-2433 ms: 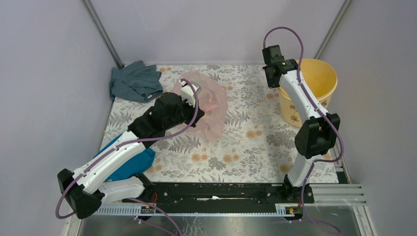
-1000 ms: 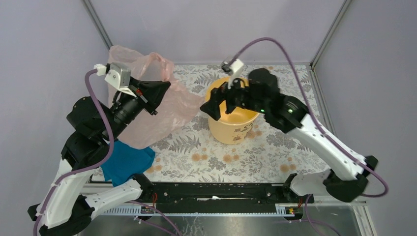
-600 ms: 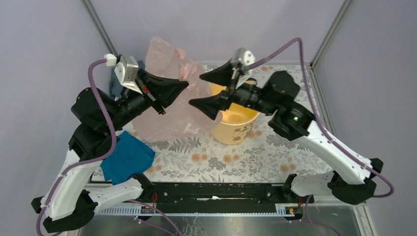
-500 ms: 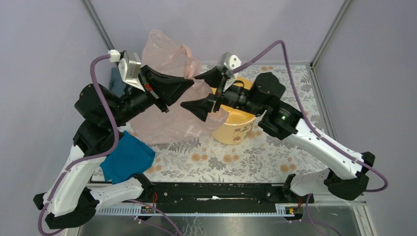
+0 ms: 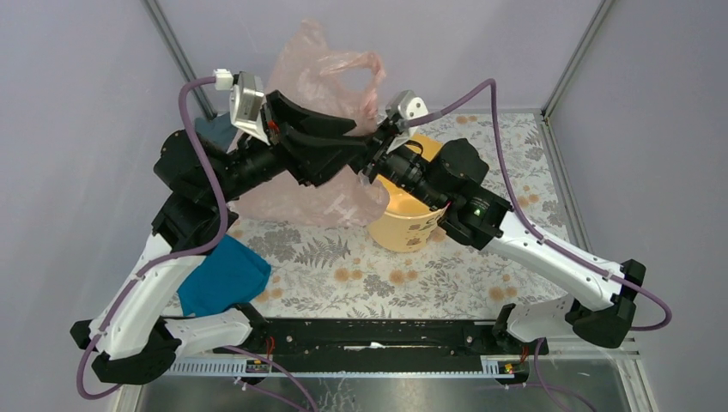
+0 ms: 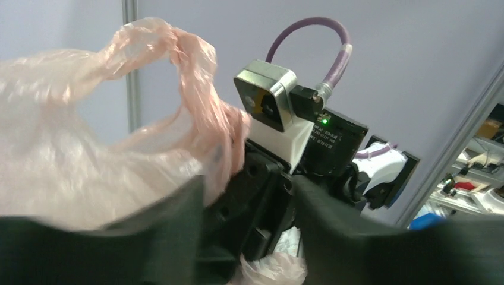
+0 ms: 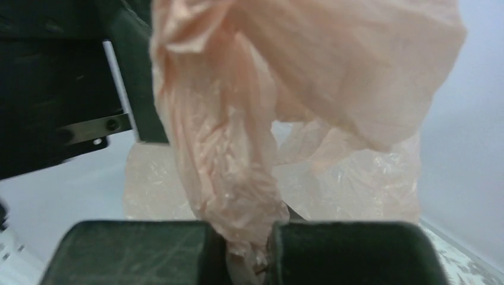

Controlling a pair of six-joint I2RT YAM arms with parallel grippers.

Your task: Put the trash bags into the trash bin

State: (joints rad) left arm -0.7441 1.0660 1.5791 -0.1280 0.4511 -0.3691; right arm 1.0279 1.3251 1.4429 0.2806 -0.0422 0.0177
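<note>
The pale pink trash bag [image 5: 322,73] hangs in the air above the table's back left, billowing up against the wall and sagging below the grippers. My right gripper [image 5: 371,159] is shut on a bunched fold of the bag [image 7: 238,178], pinched between its fingers [image 7: 249,243]. My left gripper [image 5: 350,150] faces it head-on with its jaws apart [image 6: 246,196]; the bag [image 6: 71,154] hangs behind its left finger. The yellow-orange trash bin [image 5: 412,232] stands upright on the table under the right wrist, its rim partly hidden.
A teal cloth [image 5: 223,279] lies at the front left by the left arm. A grey-blue cloth [image 5: 215,129] peeks out behind the left wrist. The floral table cover [image 5: 386,275] is hemmed in by purple walls and metal posts.
Both arms came together above the table. The right gripper went from wide open to shut on the bag. The left jaws parted, and the bag rose higher.
</note>
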